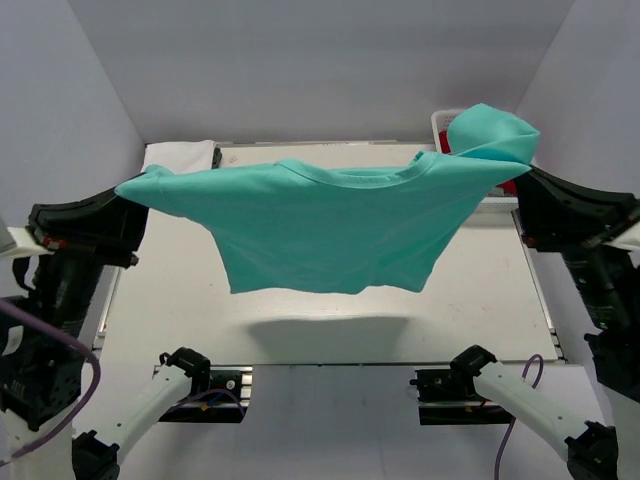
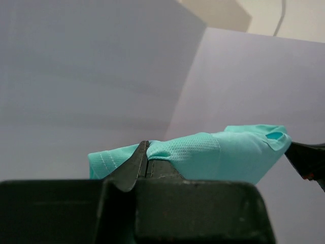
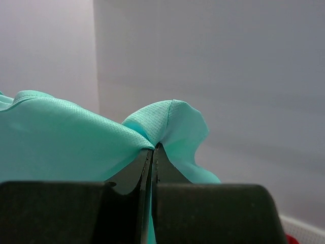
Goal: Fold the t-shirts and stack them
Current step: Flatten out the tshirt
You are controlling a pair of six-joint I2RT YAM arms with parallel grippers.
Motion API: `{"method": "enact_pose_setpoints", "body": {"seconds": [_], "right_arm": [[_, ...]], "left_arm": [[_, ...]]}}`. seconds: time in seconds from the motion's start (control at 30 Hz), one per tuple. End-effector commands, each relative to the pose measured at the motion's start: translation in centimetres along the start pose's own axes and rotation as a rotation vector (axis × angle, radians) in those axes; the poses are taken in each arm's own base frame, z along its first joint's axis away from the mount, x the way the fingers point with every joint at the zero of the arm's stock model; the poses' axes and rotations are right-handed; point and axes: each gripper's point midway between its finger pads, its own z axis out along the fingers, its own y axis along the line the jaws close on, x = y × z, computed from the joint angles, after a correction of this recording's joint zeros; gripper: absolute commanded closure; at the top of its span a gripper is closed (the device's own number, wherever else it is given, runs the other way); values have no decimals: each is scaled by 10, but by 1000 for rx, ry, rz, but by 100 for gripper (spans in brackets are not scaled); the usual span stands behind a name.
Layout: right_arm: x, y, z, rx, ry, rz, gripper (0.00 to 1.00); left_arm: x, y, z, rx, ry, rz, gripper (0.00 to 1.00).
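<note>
Above table (image 1: 180,300): teal-green t-shirt (image 1: 330,225) hanging spread, collar up.

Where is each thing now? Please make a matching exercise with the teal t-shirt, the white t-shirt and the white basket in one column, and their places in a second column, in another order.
Things:
1. teal t-shirt
2. white t-shirt
3. white basket

Places:
A. at the far right corner of the table, partly hidden behind a teal sleeve
B. lying at the far left corner of the table
C. hanging in the air, pinched by the left gripper and the right gripper

Pairs: 1-C, 2-B, 3-A
</note>
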Motion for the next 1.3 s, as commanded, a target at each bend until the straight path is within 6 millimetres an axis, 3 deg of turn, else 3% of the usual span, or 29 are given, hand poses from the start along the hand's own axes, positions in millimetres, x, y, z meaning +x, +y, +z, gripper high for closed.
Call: {"method": "enact_pose_setpoints", "body": {"seconds": [0.0, 0.1, 0.23, 0.27, 0.33, 0.37, 0.43, 0.47, 0.53, 0.57, 0.6, 0.63, 0.67, 0.7, 0.73, 0.77, 0.8, 0.83, 0.87, 0.9, 0.93, 0.97, 1.1, 1.13, 1.17, 1.2, 1.23, 1.27], "right_arm": [[-25, 7, -8, -49, -45, -20, 100], [-27, 6, -5, -44, -47, -20, 100], [-3, -4, 15, 14, -16, -29, 100], [19, -18, 30, 99, 32, -31, 100], [34, -29, 44, 165, 54, -34, 100], [73, -33, 65, 190, 139, -53, 100], [95, -50, 78, 288, 168, -61, 100], [151, -53, 96, 302, 285, -93, 100], [179, -70, 108, 388, 314, -108, 100], [243, -75, 120, 405, 439, -131, 100], [265, -79, 124, 425, 472, -115, 100], [284, -85, 128, 425, 504, -109, 100], [359, -94, 127, 436, 650, -89, 100], [400, -108, 131, 446, 718, -40, 100], [393, -105, 139, 432, 693, -16, 100], [471, -115, 125, 455, 845, -7, 100], [469, -124, 142, 481, 835, 15, 100], [509, -126, 134, 473, 916, 23, 70], [545, -124, 112, 474, 1044, 35, 51], [544, -127, 122, 455, 1033, 55, 34], [550, -125, 121, 443, 1053, 61, 21], [557, -118, 116, 401, 1070, 77, 10], [541, -111, 105, 392, 1026, 78, 10], [540, -109, 89, 400, 1050, 89, 10], [529, -107, 87, 402, 1037, 91, 10], [531, -103, 66, 404, 1075, 90, 10], [531, -103, 58, 419, 1084, 99, 10], [516, -98, 57, 411, 1063, 118, 10]], "left_arm": [[-6, -25, -3, 120, 26, 24, 100], [-5, -25, 0, 121, 26, 24, 100], [16, -3, 25, 42, 54, 21, 100], [26, 6, 32, 9, 71, 21, 100], [50, 32, 47, -94, 112, 24, 100], [80, 53, 62, -161, 173, 29, 100], [115, 99, 71, -359, 226, 49, 100], [135, 119, 74, -441, 258, 56, 100], [195, 177, 76, -661, 365, 88, 100], [220, 198, 69, -737, 424, 105, 100], [243, 217, 63, -827, 448, 99, 100], [290, 248, 51, -919, 545, 122, 100], [312, 269, 43, -969, 595, 131, 100], [356, 299, 24, -1080, 685, 129, 100], [352, 303, 22, -1108, 673, 109, 97], [392, 330, 2, -1199, 778, 125, 87], [401, 349, -25, -1342, 834, 122, 62], [403, 355, -16, -1374, 847, 117, 50], [410, 362, -23, -1427, 882, 143, 39], [423, 372, -43, -1495, 970, 180, 35], [422, 374, -30, -1484, 946, 171, 30], [421, 374, -31, -1480, 953, 178, 26], [417, 363, -13, -1357, 911, 128, 11], [413, 356, -6, -1292, 886, 103, 6], [413, 352, -2, -1254, 879, 95, 3], [421, 346, 2, -1178, 890, 93, 0], [420, 344, 5, -1153, 880, 89, 0], [420, 342, 7, -1130, 879, 90, 0]]}}
